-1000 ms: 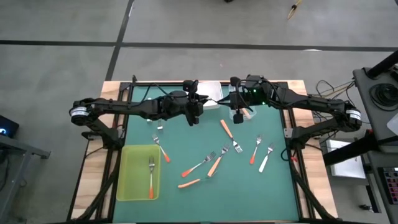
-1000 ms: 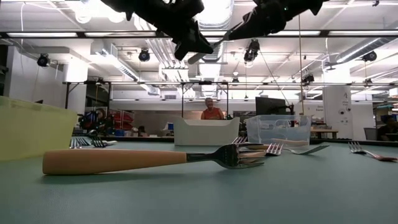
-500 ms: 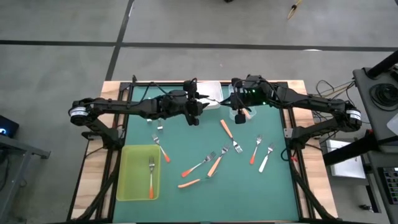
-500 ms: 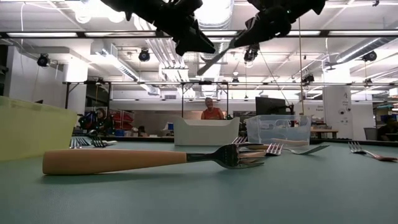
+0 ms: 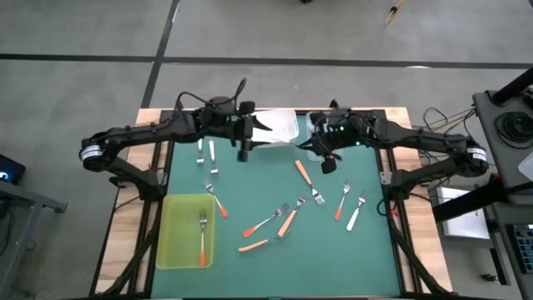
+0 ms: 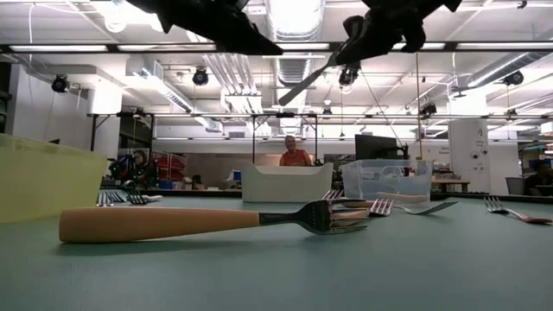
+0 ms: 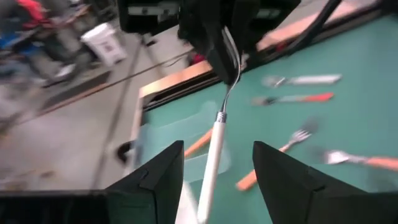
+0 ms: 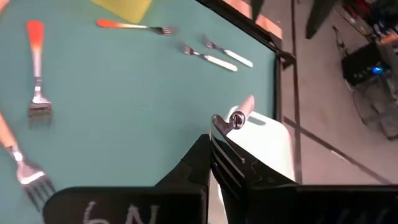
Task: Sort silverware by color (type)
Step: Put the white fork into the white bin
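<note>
My right gripper [image 5: 325,158] is shut on a white-handled fork [image 7: 212,149] above the table's far middle. The fork's handle [image 6: 298,88] slants down toward my left gripper [image 7: 217,149], which is open; its fingers stand on either side of the handle's free end with a gap on both sides. One red-orange fork [image 5: 202,237] lies in the yellow-green tray [image 5: 171,250]. Several more forks lie flat on the green mat, among them two white ones [image 5: 206,154] at the far left and a light orange one [image 6: 155,223] close to the low camera. My right gripper pinches the fork's metal end [image 7: 231,59] between its two fingers, coming from the table's right side and slanting down. The fingers lie along the fork. The fork is lifted clear of the table, its white handle [image 8: 244,107] sticking out past the fingertips and tilted downward.
A white tray [image 5: 283,125] and a clear tray [image 5: 310,125] stand at the far edge, just beyond the two grippers. Loose forks are scattered over the mat's middle and right [image 5: 350,204]. A person stands in the room far behind the table.
My left gripper has opened, let go of the fork's handle, and drawn back toward the table's far left while rolling and rising. My right gripper has stayed shut on the fork, shifting slightly toward the near right; the fork now hangs from it alone.
</note>
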Controlling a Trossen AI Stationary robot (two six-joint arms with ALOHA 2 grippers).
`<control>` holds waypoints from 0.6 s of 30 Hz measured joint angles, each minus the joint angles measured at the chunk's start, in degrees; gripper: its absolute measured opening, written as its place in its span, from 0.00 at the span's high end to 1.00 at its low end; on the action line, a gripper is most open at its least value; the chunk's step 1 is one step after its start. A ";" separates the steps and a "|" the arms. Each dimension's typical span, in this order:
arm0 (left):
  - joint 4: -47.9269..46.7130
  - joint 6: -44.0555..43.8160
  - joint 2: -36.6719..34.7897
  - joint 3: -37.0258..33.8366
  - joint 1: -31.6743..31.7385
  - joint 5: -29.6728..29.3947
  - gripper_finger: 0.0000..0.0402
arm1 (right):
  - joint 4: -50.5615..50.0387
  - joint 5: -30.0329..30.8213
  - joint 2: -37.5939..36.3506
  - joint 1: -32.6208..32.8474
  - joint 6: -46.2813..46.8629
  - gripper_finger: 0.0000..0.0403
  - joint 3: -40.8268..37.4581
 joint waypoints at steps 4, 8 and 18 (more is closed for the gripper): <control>1.92 -2.46 -0.05 -2.36 0.19 2.43 0.57 | 0.00 0.19 0.00 3.74 -1.58 0.98 -0.78; 7.25 -4.97 -0.04 -6.00 0.06 2.72 0.57 | 0.01 3.82 0.00 7.57 -7.20 0.98 -2.40; 22.04 -10.22 -0.22 -13.14 -0.53 5.34 0.57 | 1.04 13.63 0.00 12.14 -10.51 0.98 -4.61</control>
